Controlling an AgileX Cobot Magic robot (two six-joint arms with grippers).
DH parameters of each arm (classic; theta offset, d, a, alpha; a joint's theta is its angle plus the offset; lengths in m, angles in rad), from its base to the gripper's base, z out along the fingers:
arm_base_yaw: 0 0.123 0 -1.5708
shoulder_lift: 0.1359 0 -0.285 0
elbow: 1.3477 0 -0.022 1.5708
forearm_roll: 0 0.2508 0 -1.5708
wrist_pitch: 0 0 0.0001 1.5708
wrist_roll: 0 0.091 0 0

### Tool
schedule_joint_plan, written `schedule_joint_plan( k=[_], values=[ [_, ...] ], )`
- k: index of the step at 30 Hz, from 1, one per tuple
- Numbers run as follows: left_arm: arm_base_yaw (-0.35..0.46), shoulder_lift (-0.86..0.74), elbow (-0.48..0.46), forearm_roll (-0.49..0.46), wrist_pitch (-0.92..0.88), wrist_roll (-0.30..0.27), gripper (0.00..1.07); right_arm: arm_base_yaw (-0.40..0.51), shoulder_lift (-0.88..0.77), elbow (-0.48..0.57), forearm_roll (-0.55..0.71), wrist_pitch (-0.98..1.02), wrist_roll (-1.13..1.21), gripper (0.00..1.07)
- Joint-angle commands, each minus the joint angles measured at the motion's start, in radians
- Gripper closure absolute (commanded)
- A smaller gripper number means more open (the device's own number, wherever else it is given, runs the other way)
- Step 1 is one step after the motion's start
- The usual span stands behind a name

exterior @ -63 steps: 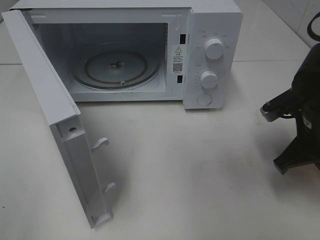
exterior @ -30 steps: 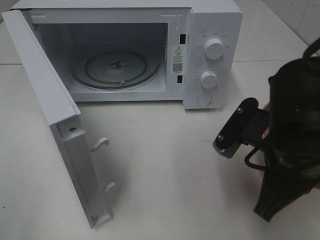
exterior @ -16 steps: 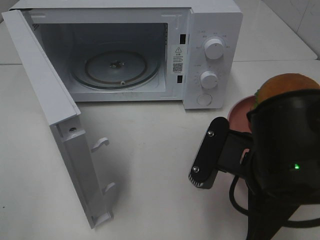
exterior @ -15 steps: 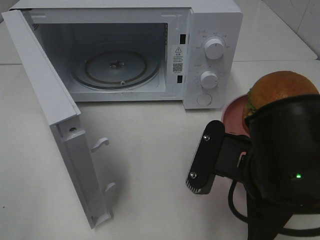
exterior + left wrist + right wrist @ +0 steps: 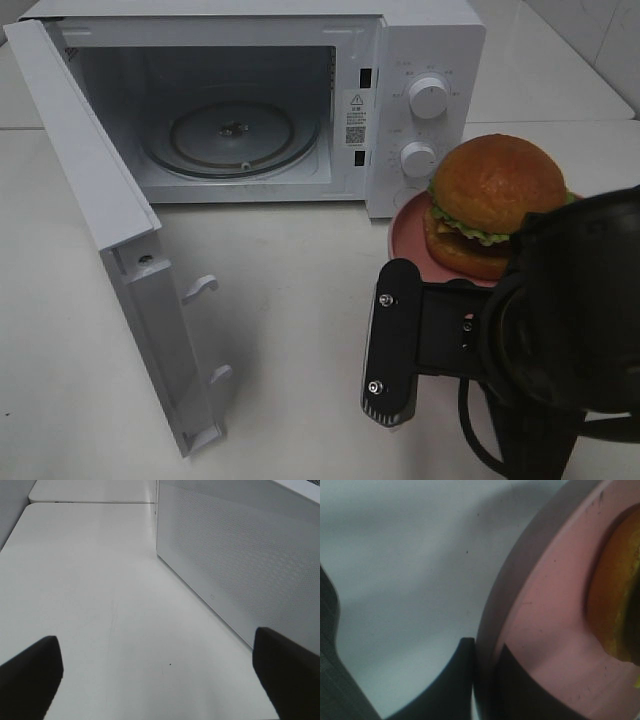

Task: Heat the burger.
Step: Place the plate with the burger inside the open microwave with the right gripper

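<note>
The burger (image 5: 497, 200), with a golden-brown bun, green lettuce and a dark patty, sits on a pink plate (image 5: 410, 235). It is held above the table, right of the microwave's front. In the right wrist view my right gripper (image 5: 485, 680) is shut on the plate's rim (image 5: 545, 605), with the burger (image 5: 615, 605) at the frame's edge. In the high view that black gripper is in plain sight. My left gripper (image 5: 160, 680) is open and empty over the table, beside the microwave's open door. It is out of the high view.
The white microwave (image 5: 425, 60) stands at the back with its door (image 5: 110, 230) swung wide open to the left. Its glass turntable (image 5: 232, 135) is bare. Two knobs (image 5: 427, 97) are on its right panel. White table (image 5: 300, 300) lies in front.
My right arm has come in from the right edge carrying the plate and burger. It has moved left toward the microwave's front, and the burger has come fully into view. The microwave is unchanged.
</note>
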Motion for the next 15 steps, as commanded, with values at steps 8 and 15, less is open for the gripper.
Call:
schedule_joint_plan(
  k=[8,15],
  values=[
    [-0.001,-0.025,0.001,-0.005,-0.005,-0.004,0.09,0.006,-0.051,0.002,-0.086,-0.045,-0.201,1.07],
    [-0.001,-0.025,0.001,-0.005,-0.005,-0.004,0.09,0.006,-0.051,0.002,-0.092,-0.096,-0.312,1.07]
  ],
)
